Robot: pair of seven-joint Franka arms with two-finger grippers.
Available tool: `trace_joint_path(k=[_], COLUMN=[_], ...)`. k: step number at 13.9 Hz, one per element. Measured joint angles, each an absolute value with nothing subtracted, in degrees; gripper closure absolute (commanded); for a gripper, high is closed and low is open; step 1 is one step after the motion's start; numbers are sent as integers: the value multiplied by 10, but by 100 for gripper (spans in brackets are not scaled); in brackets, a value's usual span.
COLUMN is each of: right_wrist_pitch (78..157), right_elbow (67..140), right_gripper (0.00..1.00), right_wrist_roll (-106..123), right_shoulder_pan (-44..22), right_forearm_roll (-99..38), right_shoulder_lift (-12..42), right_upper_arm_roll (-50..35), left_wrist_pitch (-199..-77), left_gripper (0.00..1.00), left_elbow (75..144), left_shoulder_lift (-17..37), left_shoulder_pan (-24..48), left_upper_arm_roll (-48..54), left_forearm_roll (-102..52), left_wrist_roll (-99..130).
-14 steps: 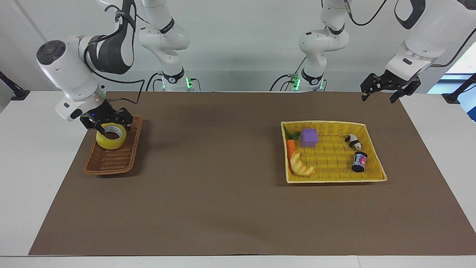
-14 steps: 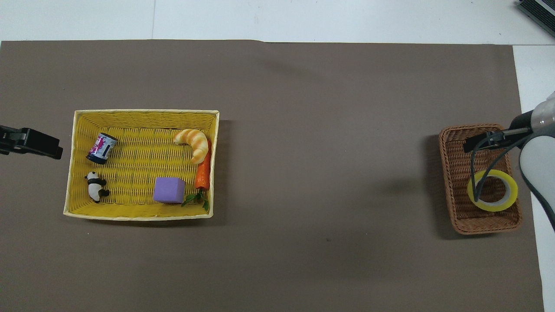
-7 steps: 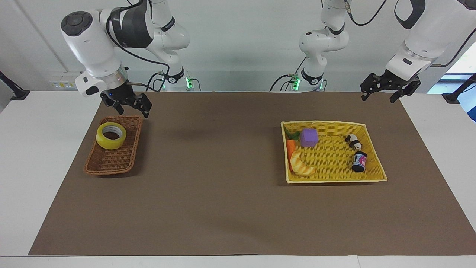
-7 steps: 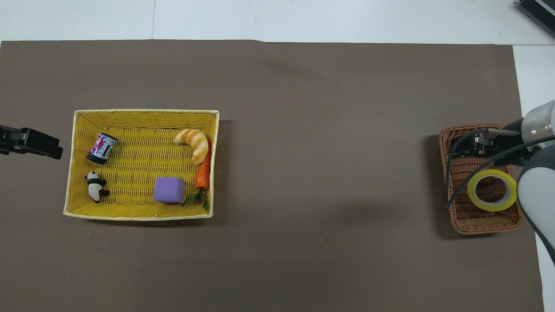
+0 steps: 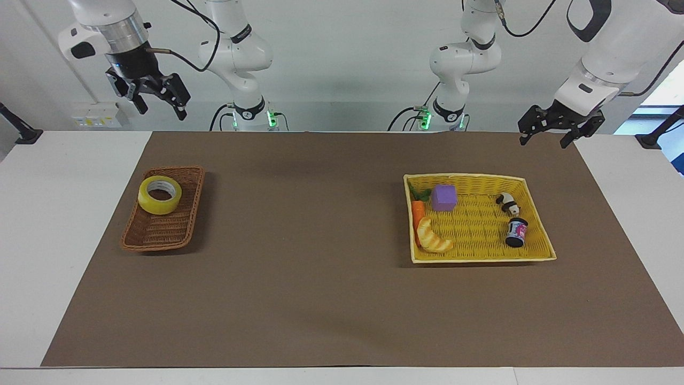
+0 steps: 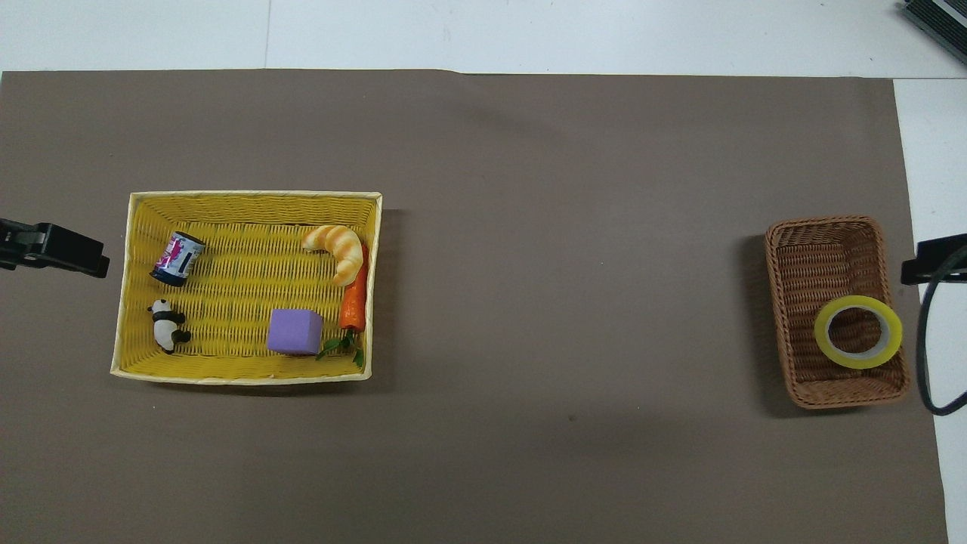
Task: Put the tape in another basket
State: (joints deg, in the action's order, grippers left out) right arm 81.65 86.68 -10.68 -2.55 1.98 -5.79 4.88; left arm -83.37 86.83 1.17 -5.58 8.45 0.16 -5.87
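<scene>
the facing view is showing both grippers whole, the overhead only their tips. the tape (image 5: 159, 194) is lying flat in the brown wicker basket (image 5: 160, 232), at its end nearer the robots. the right gripper (image 5: 156, 100), fingers spread and empty, is hanging high above the counter (image 5: 320, 299); the left gripper (image 5: 556, 130), also spread, is waiting.

Bright, even light falls from above on the brown mat (image 5: 320, 278), with no glare. Soft shadows edge the wicker basket (image 5: 140, 238) and yellow basket (image 6: 121, 332). Both views are sharp; the facing view's table edges bow slightly.
</scene>
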Motion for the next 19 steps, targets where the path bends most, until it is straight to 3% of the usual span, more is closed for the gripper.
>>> trace_joint_path(k=[19], right_wrist_pitch=[809], right_elbow=[877], right_gripper=[0], right_wrist_roll=[-19], right_shoulder_pan=[-23], right_forearm_roll=[14], right_shoulder_lift=[-60], right_upper_arm_roll=[50], left_wrist_pitch=[-832], left_gripper=[0], left_elbow=[868], left_shoulder_lift=[12], left_shoulder_pan=[-56], left_upper_arm_roll=[84], left_forearm_roll=[2], left_wrist_roll=[-59])
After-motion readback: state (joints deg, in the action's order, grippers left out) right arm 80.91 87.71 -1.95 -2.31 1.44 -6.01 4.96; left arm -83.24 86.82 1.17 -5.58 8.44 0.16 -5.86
